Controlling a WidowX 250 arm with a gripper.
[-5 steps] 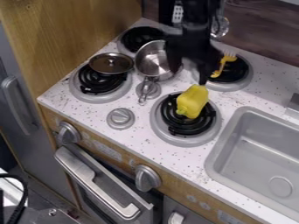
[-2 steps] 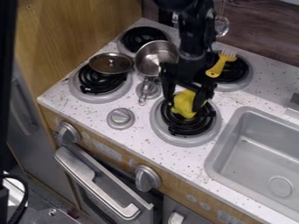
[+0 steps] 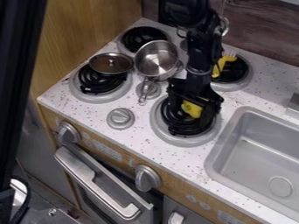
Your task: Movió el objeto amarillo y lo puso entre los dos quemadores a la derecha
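Everything here is placed from the steel pot (image 3: 155, 60), as the camera sees it. The yellow object (image 3: 192, 109) is nearer the camera than the steel pot and to its right, over the near right burner (image 3: 184, 140). The black gripper (image 3: 194, 107) hangs down around it, partly covering it; whether the gripper is open or closed on it, I cannot tell. The arm (image 3: 201, 54) comes in from the top edge, just right of the steel pot. Farther right of the steel pot, a yellow fork-like utensil (image 3: 219, 66) lies at the far right burner (image 3: 235, 70). Just left of the steel pot, a round lid (image 3: 111, 64) lies over the near left burner (image 3: 100, 82). The far left burner (image 3: 142, 37) is behind the steel pot. The sink (image 3: 257, 151) is set into the counter (image 3: 131, 142), well to the right of the steel pot and nearer the camera.
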